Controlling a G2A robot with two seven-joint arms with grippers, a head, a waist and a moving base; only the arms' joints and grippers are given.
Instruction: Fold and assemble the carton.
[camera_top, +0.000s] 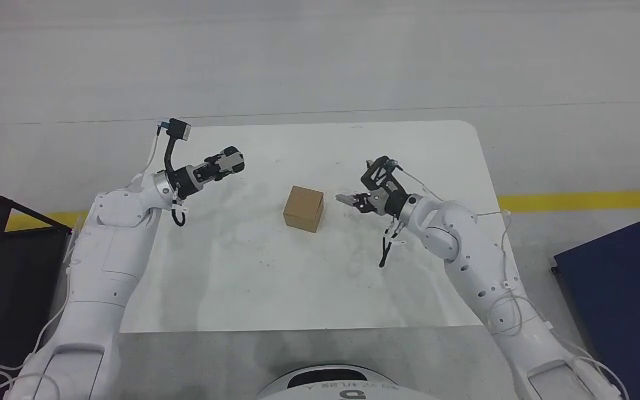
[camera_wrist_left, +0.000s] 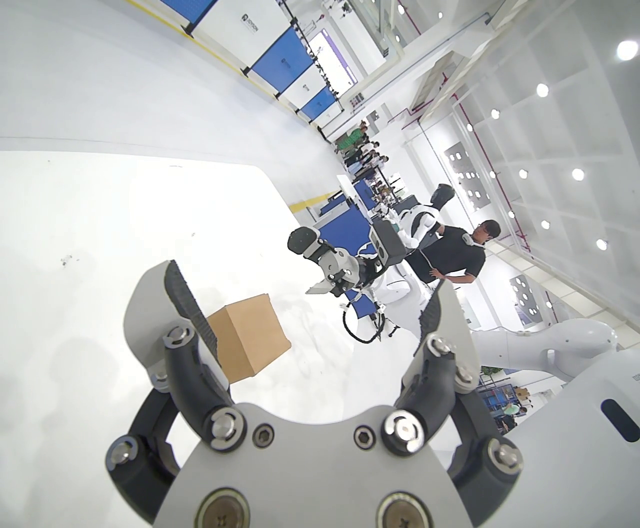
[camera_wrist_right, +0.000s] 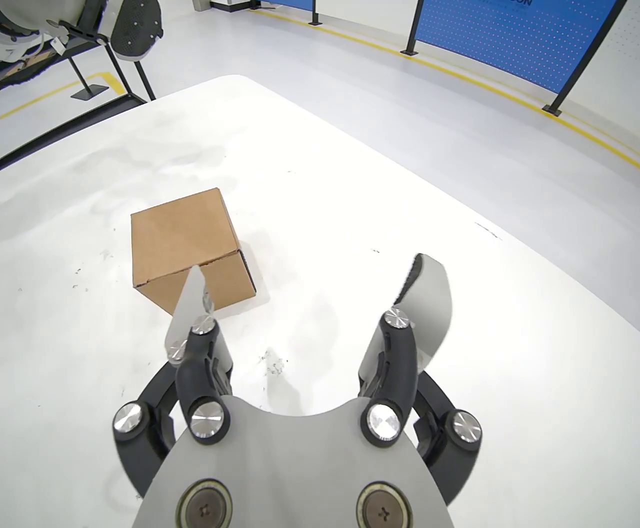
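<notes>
White table bears one carton between left claw and right claw.

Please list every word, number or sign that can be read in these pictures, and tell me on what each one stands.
Nothing can be quoted with confidence.
carton: no print on the faces that show.
table: no text, only scuff marks.
white panel in the hall: a small dark mark, too small to read.
blue panel on the floor: dark letters cut off at the picture's edge, not readable.
</notes>
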